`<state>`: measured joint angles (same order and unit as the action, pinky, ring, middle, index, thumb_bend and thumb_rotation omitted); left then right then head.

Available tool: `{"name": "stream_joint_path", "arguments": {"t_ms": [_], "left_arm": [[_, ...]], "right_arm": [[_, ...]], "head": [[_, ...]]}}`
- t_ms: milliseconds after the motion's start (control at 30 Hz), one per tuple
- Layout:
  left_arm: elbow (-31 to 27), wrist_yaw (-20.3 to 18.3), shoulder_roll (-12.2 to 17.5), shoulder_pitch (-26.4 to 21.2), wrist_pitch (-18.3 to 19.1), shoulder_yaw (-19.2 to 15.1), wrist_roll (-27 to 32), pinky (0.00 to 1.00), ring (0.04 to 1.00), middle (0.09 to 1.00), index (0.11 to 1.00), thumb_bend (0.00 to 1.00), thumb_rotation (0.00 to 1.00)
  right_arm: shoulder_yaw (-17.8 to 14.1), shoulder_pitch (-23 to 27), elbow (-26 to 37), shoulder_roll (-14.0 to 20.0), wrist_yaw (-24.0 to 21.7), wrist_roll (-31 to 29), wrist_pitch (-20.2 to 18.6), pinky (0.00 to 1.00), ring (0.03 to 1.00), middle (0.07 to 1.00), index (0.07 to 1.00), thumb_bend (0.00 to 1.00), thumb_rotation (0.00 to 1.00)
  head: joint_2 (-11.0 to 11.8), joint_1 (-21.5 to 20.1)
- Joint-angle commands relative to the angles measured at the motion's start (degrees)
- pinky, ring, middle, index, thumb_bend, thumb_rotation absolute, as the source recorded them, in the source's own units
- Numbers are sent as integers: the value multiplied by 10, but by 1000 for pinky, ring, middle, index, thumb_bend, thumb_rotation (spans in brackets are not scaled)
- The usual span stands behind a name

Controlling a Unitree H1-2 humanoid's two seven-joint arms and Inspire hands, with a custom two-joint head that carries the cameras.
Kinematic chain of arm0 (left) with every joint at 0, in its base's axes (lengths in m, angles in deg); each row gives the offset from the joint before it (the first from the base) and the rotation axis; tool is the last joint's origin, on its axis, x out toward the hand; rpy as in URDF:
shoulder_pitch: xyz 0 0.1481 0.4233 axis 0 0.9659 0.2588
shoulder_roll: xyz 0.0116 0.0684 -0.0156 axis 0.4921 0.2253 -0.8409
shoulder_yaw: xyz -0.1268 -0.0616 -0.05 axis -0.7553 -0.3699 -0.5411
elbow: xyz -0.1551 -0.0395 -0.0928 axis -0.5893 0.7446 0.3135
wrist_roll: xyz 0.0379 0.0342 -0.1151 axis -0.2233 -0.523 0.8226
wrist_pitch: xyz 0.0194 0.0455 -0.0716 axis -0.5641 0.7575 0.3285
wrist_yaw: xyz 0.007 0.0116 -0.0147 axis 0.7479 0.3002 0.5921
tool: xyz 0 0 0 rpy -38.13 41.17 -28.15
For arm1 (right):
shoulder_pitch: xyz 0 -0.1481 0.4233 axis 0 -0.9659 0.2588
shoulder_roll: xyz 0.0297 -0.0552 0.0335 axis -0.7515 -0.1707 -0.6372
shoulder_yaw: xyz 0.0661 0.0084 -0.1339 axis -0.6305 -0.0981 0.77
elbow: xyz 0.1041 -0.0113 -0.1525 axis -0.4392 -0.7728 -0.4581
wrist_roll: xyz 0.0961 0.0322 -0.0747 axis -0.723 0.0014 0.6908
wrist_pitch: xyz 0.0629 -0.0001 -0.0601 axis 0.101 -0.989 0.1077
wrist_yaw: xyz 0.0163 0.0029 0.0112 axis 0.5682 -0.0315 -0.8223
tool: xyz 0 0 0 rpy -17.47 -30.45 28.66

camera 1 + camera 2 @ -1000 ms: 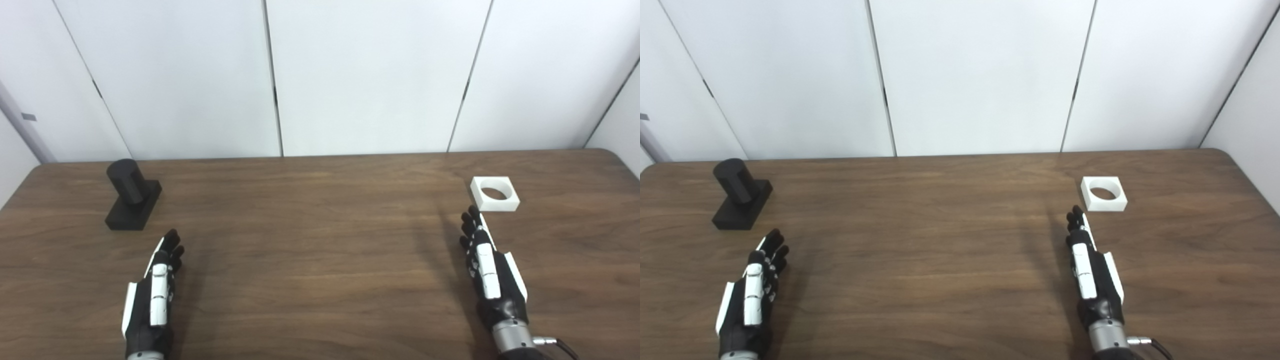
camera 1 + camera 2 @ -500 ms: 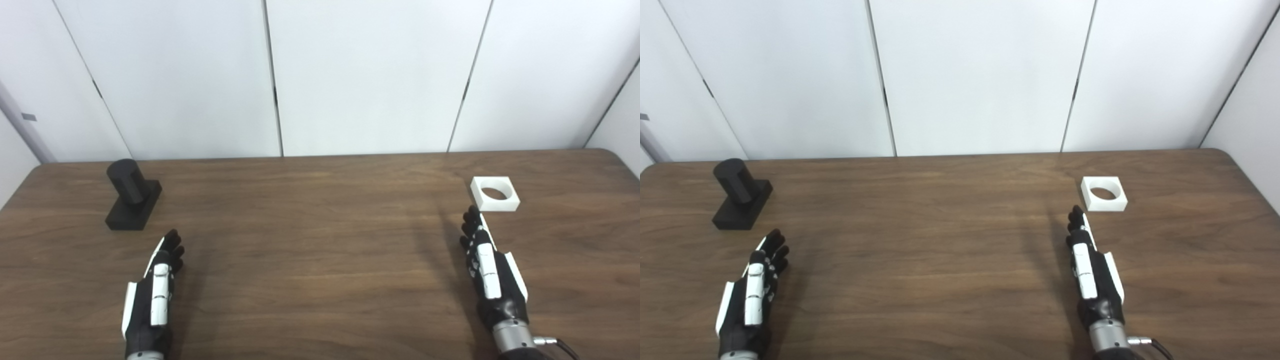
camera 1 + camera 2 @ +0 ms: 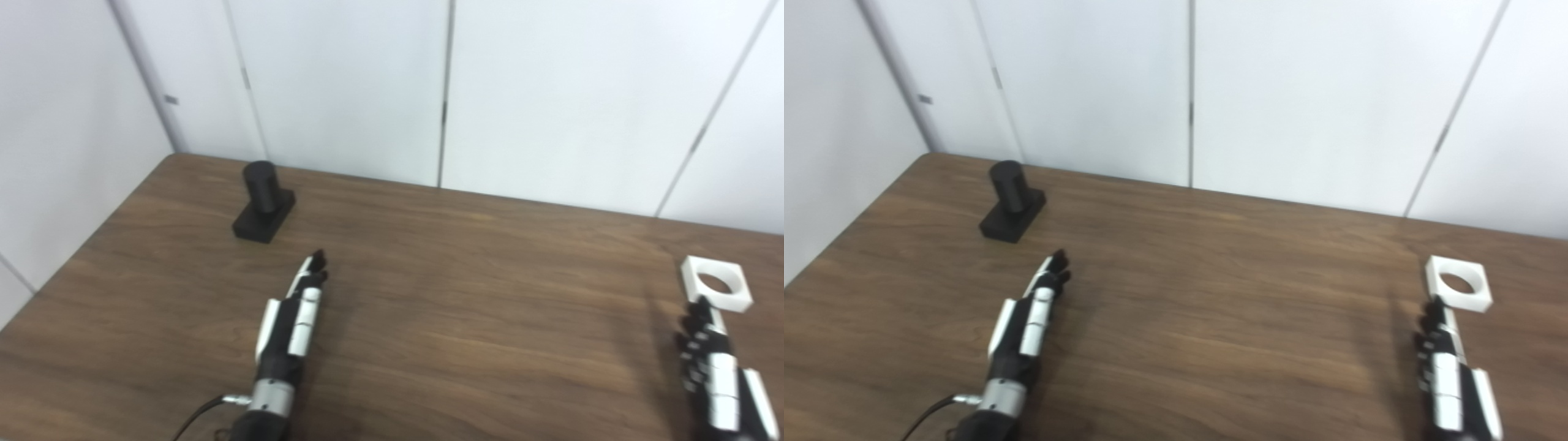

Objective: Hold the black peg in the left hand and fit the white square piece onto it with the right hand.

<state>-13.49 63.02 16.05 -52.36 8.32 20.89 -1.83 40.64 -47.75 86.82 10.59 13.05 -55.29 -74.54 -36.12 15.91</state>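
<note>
- The black peg (image 3: 262,201) is seen standing upright on its rectangular base, at the far left of the wooden table (image 3: 465,257), near the white wall panels (image 3: 551,92).
- The round post of the peg is observed rising from the middle of the base; nothing is touching it.
- The left hand (image 3: 293,309) is held flat above the table, fingers extended forward and lying close side by side, nothing gripped.
- The fingertips of the left hand are pointed toward the far edge; the peg is located beyond them and to their left, clearly apart.
- A cable (image 3: 199,415) is noted leaving the left wrist toward the bottom edge.
- The white square piece (image 3: 1458,283) is seen lying flat on the table at the far right, its round hole facing up.
- The right hand (image 3: 1448,373) is held flat and extended, fingers straight and close together, nothing held; its lower part is cut off by the picture's edge.
- The fingertips of the right hand are placed just short of the near left corner of the white piece; contact cannot be confirmed.
- Both views are slightly blurred.
</note>
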Motion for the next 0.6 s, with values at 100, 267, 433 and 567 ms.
{"name": "stream_joint_path", "arguments": {"t_ms": [100, 267, 433, 567], "left_arm": [[-2, 8, -17, 5, -11, 17, -22, 985, 948, 963, 960, 596, 994], [6, 13, -23, 7, -17, 25, -24, 996, 944, 966, 958, 603, 979], [8, 16, -27, 9, -16, 31, -26, 1000, 959, 970, 964, 601, 971], [9, 18, -26, 10, -18, 34, -27, 1000, 964, 974, 962, 587, 972]], "right_arm": [[-7, -12, -14, 3, -8, -19, 12, 1000, 1000, 1000, 1000, 544, 1000], [-9, -16, 3, 6, -11, -25, -5, 1000, 1000, 1000, 1000, 519, 1000], [-12, -17, 9, 8, -14, -26, 2, 1000, 1000, 1000, 1000, 548, 1000], [-9, -17, 12, 9, -13, -17, 8, 1000, 1000, 1000, 1000, 601, 1000]], "head": [[14, 25], [29, 42], [42, 48], [45, 44]]}}
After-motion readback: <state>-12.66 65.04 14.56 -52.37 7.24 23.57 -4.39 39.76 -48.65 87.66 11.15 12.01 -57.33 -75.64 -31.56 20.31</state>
